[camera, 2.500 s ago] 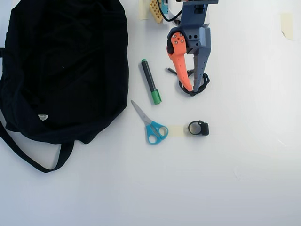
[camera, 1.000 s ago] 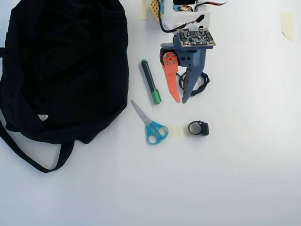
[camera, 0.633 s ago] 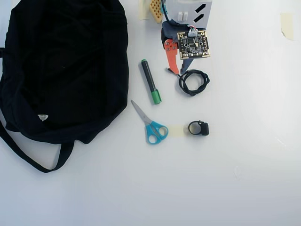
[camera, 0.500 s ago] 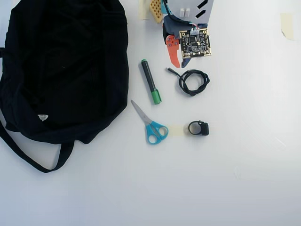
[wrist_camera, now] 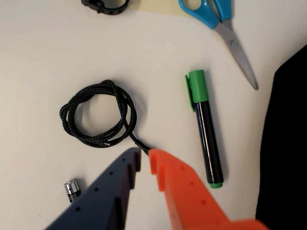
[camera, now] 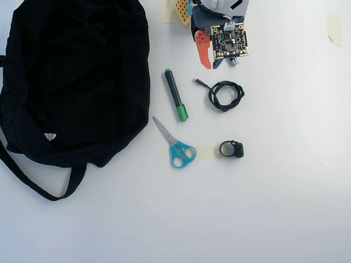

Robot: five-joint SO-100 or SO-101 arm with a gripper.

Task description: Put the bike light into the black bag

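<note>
Pulled back toward its base since the earlier overhead pictures, the claw (wrist_camera: 144, 155) no longer reaches over the coiled black cable (camera: 225, 96) and hangs empty, its dark and orange jaws nearly together with only a narrow gap between the tips. Well ahead of it, beyond the cable, the bike light (camera: 231, 149) lies untouched on the white table (camera: 285, 208), just beside a tan tape patch (camera: 207, 153); the wrist view cuts it off at the top edge, so only its ring strap shows there. Probably this retreat gives a wider look before reaching. Blue-handled scissors (camera: 174, 144) and a green-capped marker (camera: 175, 95) lie between claw and black bag (camera: 71, 76). A small silvery cylinder (wrist_camera: 72, 189) sits beside the dark jaw, hard to identify.
</note>
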